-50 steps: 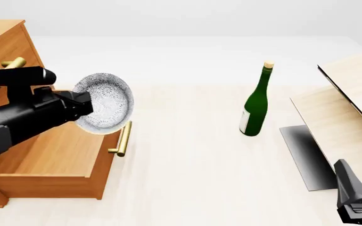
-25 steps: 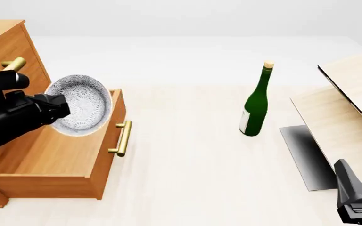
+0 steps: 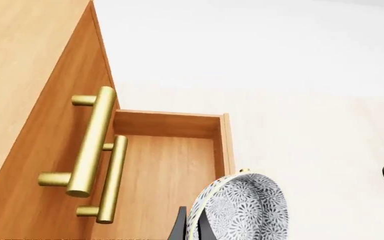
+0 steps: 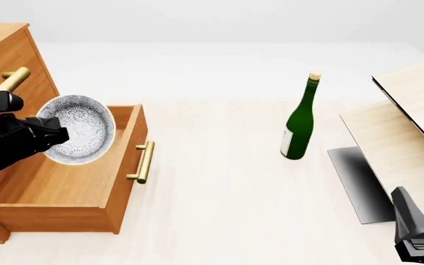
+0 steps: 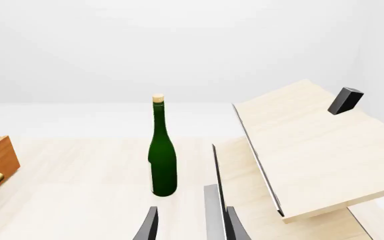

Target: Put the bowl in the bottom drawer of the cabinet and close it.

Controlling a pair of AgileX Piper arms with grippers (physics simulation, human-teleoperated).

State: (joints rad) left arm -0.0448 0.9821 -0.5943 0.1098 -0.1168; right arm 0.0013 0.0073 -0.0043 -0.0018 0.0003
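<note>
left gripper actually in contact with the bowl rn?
Touching. In the front view the left gripper clamps the rim of the tilted bowl in mid-air above the open bottom drawer; nothing else supports it.

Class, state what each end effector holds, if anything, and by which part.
The left end effector holds the bowl by its rim, over the open bottom drawer. The right end effector holds nothing.

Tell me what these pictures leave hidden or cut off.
- Left gripper: the bowl covers its fingertips in the front view.
- Right gripper: cut off by the front view's corner.
- Cabinet: its left side runs off the frame.
- Bottom drawer: the arm hides part of its floor.
</note>
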